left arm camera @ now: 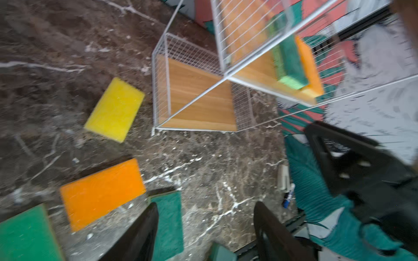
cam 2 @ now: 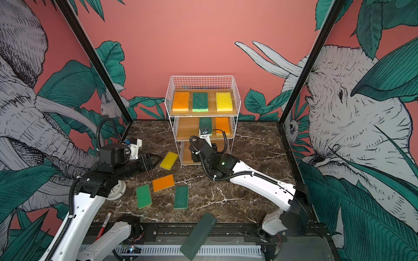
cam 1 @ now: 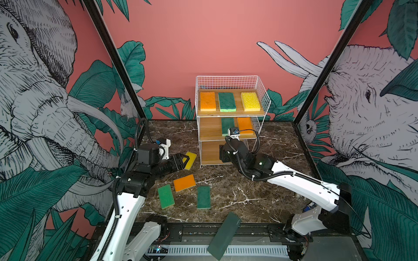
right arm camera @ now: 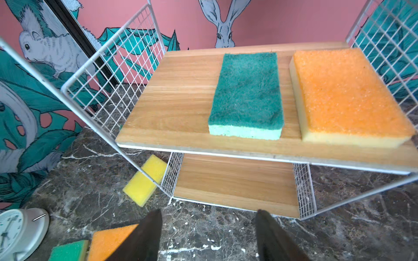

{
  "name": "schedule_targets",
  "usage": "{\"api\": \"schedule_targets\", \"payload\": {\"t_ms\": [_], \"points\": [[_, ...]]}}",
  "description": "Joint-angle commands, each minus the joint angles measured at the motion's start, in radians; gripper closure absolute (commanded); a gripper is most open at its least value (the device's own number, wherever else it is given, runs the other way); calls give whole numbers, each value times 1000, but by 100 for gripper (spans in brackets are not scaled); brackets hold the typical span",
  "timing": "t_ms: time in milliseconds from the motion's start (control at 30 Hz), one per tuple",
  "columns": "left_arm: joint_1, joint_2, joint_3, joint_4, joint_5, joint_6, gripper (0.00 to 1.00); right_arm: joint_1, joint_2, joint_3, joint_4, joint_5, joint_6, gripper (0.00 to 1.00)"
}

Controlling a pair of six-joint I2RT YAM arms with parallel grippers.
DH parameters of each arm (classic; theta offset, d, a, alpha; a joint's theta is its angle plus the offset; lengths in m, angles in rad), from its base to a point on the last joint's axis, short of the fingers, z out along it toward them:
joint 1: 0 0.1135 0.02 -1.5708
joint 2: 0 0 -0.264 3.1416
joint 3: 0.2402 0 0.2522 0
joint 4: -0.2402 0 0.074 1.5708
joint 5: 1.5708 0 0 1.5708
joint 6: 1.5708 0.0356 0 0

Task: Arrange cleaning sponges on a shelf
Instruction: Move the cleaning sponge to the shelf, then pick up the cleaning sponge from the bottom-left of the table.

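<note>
Top views, nearest edge first: a long dark green slab [cam 1: 224, 235] lies tilted across the table's front rail at lower centre. Beyond it, 4 loose sponges rest on the marble table [cam 1: 260, 192]: a dark green sponge [cam 1: 203, 197] at centre, a lighter green sponge [cam 1: 166, 196] to its left, an orange sponge [cam 1: 184, 182] just above them, and a yellow sponge [cam 2: 168, 160] further back, beside the shelf's lower left corner.

The left gripper [left arm camera: 204, 228] hangs left of the yellow sponge, fingers apart, nothing between them. The right gripper [right arm camera: 209, 235] sits before the shelf [cam 1: 230, 117] at frame centre, fingers likewise spread and empty.

Shelf contents: bottom board bare; middle board carries a green sponge [right arm camera: 247, 95] and an orange sponge [right arm camera: 348, 97] side by side, right of centre; top board carries 3 in a row, orange [cam 1: 207, 101], green [cam 1: 226, 101], yellow [cam 1: 250, 101].

A white clock [cam 2: 117, 191] stands at the left of the table.
</note>
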Motion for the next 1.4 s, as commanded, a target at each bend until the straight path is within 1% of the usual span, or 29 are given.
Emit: {"api": "schedule_targets", "payload": {"t_ms": [0, 67, 167, 200, 233, 367, 433, 533, 600, 667, 700, 733, 767, 900, 1000, 1067, 1167, 1233, 1367], "points": [[4, 26, -60, -149, -139, 58, 28, 2, -76, -71, -48, -33, 10, 25], [5, 54, -90, -162, -162, 68, 27, 2, -127, -139, -47, -36, 22, 20], [4, 125, -109, -193, -205, 85, 26, -10, -200, -231, -48, -34, 43, 7], [6, 152, -104, -226, -238, 85, 25, -16, -222, -261, -49, -37, 50, 2], [7, 176, -93, -262, -266, 82, 25, -26, -244, -288, -53, -39, 66, 1], [8, 205, -53, -390, -378, 57, 22, -96, -317, -408, -11, -98, 140, 1], [7, 199, -45, -442, -414, 24, 20, -162, -350, -486, 58, -206, 175, 1], [8, 187, -73, -529, -437, -62, 18, -242, -389, -589, 191, -370, 176, 1], [8, 151, -125, -544, -412, -131, 18, -269, -418, -632, 234, -407, 161, 1], [9, 102, -199, -522, -365, -205, 16, -297, -436, -650, 234, -431, 144, 1], [7, 82, -236, -504, -336, -237, 13, -312, -437, -650, 214, -440, 139, 1], [8, 73, -273, -485, -312, -264, 6, -329, -432, -646, 198, -454, 132, 1], [8, 73, -301, -469, -298, -279, 5, -342, -422, -641, 184, -468, 126, 1], [9, 60, -378, -409, -298, -321, 5, -400, -366, -620, 142, -567, 110, 1], [13, 66, -389, -391, -336, -314, 5, -418, -354, -641, 175, -605, 130, 1], [17, 99, -404, -356, -333, -298, 5, -427, -354, -668, 215, -625, 152, 1], [17, 154, -422, -318, -309, -302, 5, -434, -347, -683, 228, -635, 168, 1], [17, 175, -418, -335, -333, -304, 5, -437, -350, -691, 228, -633, 173, 1], [18, 167, -446, -295, -355, -334, 5, -441, -358, -702, 234, -630, 179, 1]]}}
